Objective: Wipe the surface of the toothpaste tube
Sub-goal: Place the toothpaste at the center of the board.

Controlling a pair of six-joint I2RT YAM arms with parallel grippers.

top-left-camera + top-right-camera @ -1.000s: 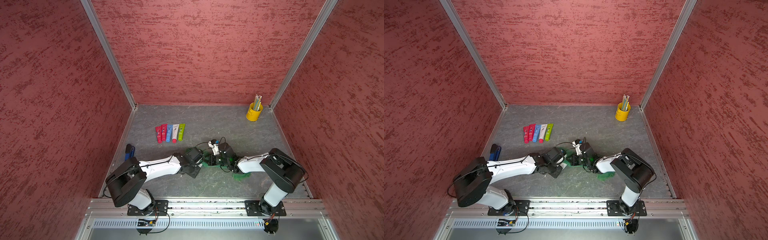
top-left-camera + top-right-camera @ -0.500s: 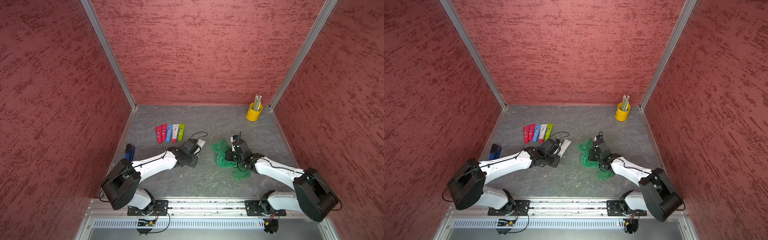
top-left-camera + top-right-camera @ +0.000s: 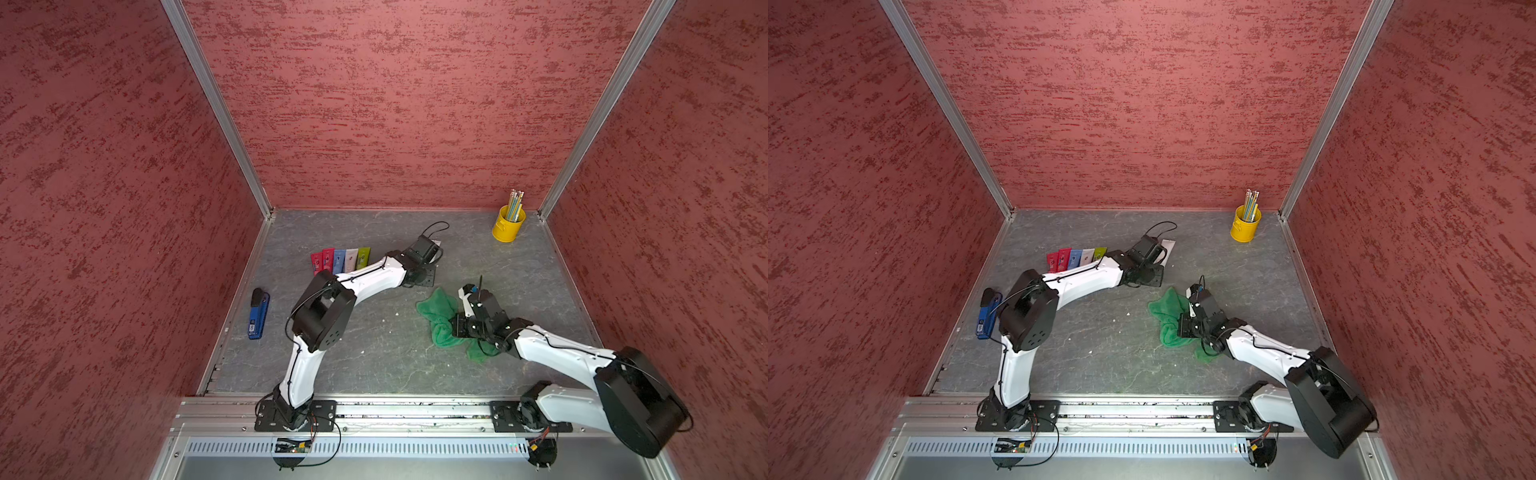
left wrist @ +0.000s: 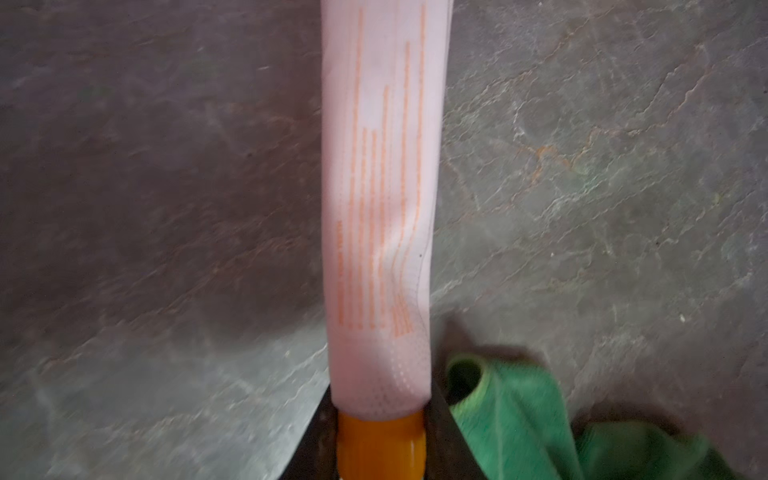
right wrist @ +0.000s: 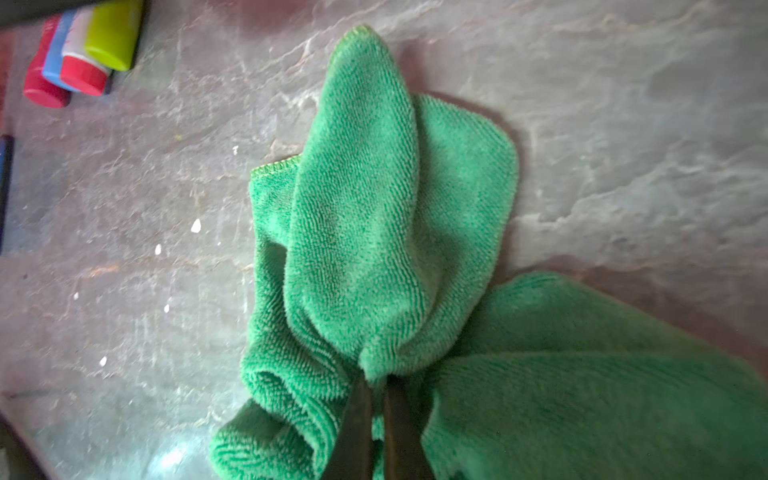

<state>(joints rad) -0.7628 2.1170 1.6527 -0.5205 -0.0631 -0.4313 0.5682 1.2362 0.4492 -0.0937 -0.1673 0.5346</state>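
Note:
The toothpaste tube is pale with orange print and an orange cap. My left gripper is shut on its cap end, and the body sticks out ahead, low over the grey table. In both top views only a white sliver of the tube shows beyond the left gripper, just right of the row of tubes. My right gripper is shut on a bunched fold of the green cloth. The cloth lies crumpled mid-table, apart from the tube.
A row of several coloured tubes lies at the back left. A blue stapler rests by the left wall. A yellow cup of pencils stands in the back right corner. Red walls enclose the table.
The two grippers have drawn apart from the table's middle. The left arm carried the tube back beside the row of tubes. The right arm pulled the cloth to the right.

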